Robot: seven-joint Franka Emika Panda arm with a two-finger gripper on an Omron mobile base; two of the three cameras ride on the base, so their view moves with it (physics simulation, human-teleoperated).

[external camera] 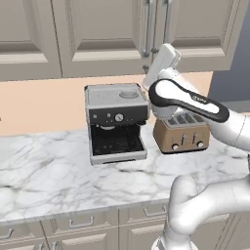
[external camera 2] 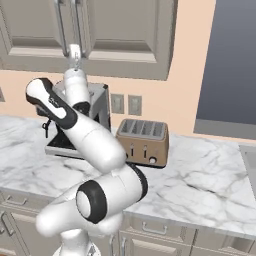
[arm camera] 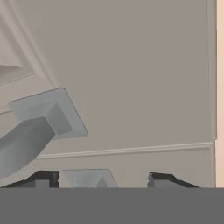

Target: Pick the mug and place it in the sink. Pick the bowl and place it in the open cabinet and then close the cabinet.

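Dark claw (arm camera: 99, 178) tips stood apart, nothing held, right at cabinet (arm camera: 131, 78) door by its silver handle (arm camera: 33, 131). Doors looked shut. Prob. closing step: push flat on panel, avoid snagging handle. Toaster (external camera: 181, 133) sat on worktop (external camera: 58, 166) below.

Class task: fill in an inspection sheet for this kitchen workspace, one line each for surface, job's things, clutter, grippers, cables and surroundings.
Surface: marble counter, bare in front of the appliances.
Job's things: cabinet doors look closed; silver handles meet at the centre. Mug, bowl: nothing seen.
Clutter: coffee machine and toaster side by side at the wall.
Grippers: gripper raised at a cabinet handle mount, fingers apart, nothing between them.
Cables: nothing seen.
Surroundings: peach wall, outlets, drawer fronts below.
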